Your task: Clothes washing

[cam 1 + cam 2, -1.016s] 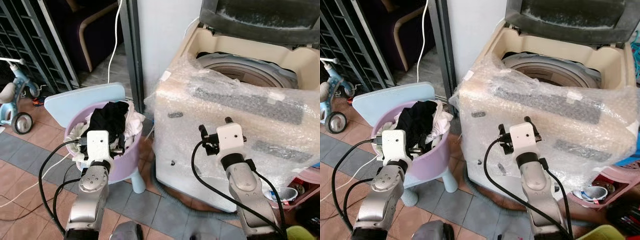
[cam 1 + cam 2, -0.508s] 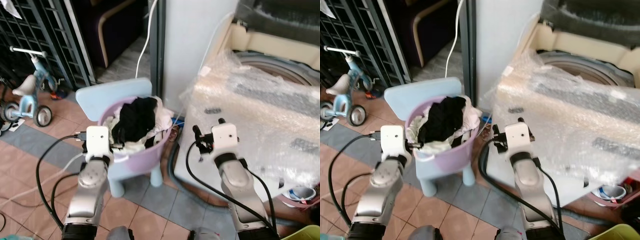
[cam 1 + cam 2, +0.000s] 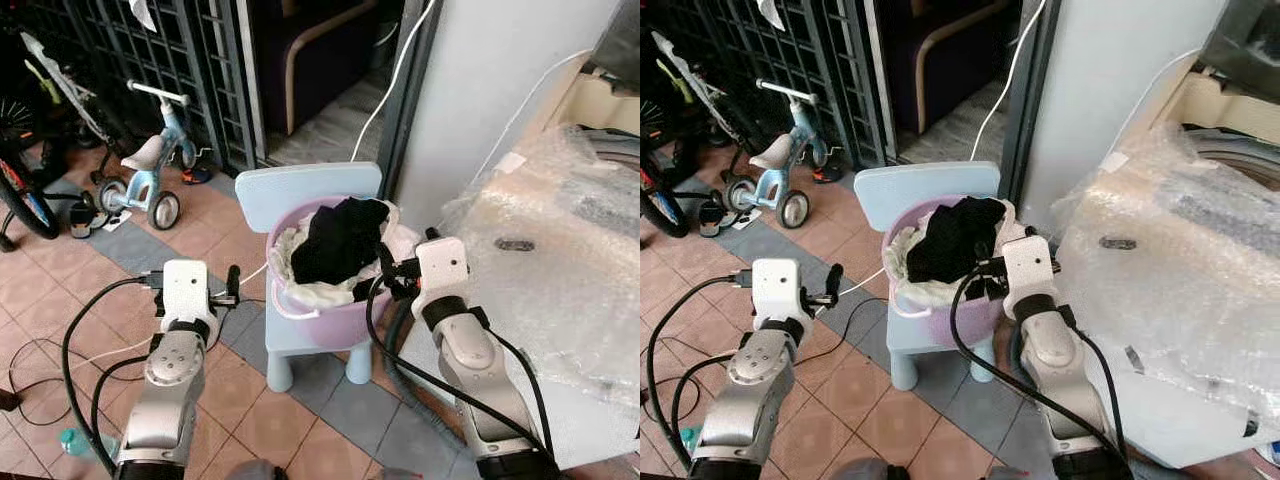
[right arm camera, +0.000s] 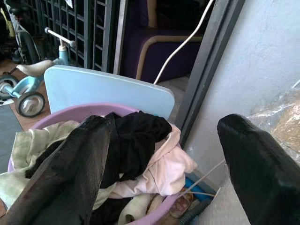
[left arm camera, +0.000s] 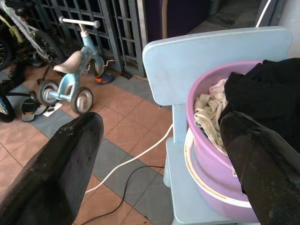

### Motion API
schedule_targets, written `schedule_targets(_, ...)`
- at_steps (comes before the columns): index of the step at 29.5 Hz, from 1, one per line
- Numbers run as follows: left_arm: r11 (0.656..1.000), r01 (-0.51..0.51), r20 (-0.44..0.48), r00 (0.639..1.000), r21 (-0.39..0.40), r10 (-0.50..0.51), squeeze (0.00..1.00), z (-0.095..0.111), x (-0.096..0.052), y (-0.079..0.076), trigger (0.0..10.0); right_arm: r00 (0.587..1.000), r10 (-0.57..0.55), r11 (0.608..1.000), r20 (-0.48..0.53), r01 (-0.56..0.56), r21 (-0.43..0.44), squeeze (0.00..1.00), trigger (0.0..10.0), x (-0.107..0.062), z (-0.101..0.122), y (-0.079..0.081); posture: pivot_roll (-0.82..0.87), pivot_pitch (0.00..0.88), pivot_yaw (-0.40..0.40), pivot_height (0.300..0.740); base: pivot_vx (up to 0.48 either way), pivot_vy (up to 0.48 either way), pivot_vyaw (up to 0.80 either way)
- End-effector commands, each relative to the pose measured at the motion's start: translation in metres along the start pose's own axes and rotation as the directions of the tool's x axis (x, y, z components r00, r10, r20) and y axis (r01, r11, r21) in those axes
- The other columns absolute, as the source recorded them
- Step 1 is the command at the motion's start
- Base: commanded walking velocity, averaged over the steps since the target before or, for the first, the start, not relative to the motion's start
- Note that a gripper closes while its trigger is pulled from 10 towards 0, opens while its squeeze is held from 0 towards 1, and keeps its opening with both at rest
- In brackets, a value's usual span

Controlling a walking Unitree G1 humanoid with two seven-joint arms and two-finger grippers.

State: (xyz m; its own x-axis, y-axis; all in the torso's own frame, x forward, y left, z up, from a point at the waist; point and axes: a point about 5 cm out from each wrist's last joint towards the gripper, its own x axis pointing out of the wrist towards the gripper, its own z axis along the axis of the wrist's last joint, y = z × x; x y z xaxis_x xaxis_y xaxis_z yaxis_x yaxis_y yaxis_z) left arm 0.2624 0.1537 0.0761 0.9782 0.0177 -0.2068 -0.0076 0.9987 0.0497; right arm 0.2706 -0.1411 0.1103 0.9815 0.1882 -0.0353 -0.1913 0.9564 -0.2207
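Round purple plastic laundry basin point(image 3: 330, 318) heaped with black and white clothes point(image 3: 345, 235), standing on a small pale-blue plastic chair point(image 3: 300, 190) beside the bubble-wrapped cream washing machine point(image 3: 560, 270).
The left gripper point(image 5: 159, 154) hangs near the chair's side, fingers spread wide; the right gripper point(image 4: 161, 173) hovers at the basin's rim, fingers likewise spread apart, holding nothing.
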Motion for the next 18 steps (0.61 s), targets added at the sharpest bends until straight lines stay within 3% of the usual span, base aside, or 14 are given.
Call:
schedule_targets(1,1.0,0.008,0.005,1.0,0.01,-0.009,0.0,0.002,-0.002,0.001,10.0,0.999,0.023,1.0,-0.023,-0.023,0.004,0.0,10.0,0.001,-0.003,0.001,-0.05,0.049,0.032,0.74,0.431,0.0,0.0)
schedule_targets(8,1.0,0.003,-0.005,1.0,0.013,-0.003,0.0,0.001,0.0,0.002,10.0,0.999,0.039,0.999,-0.023,-0.038,0.019,0.0,10.0,0.005,-0.003,0.0,-0.05,0.045,0.043,0.74,0.413,0.181,0.0)
schedule_targets(14,1.0,0.007,-0.01,1.0,0.022,-0.007,0.0,0.001,0.001,0.001,10.0,0.995,0.103,0.994,-0.016,-0.102,0.023,0.0,10.0,0.015,0.002,0.011,-0.05,0.043,0.049,0.74,0.377,0.296,0.0)
schedule_targets(18,1.0,0.018,-0.003,1.0,0.009,-0.018,0.0,0.003,0.001,-0.001,10.0,0.985,0.16,0.987,-0.06,-0.16,0.008,0.0,10.0,0.016,-0.006,0.018,-0.05,0.048,0.042,0.74,0.379,0.293,0.0)
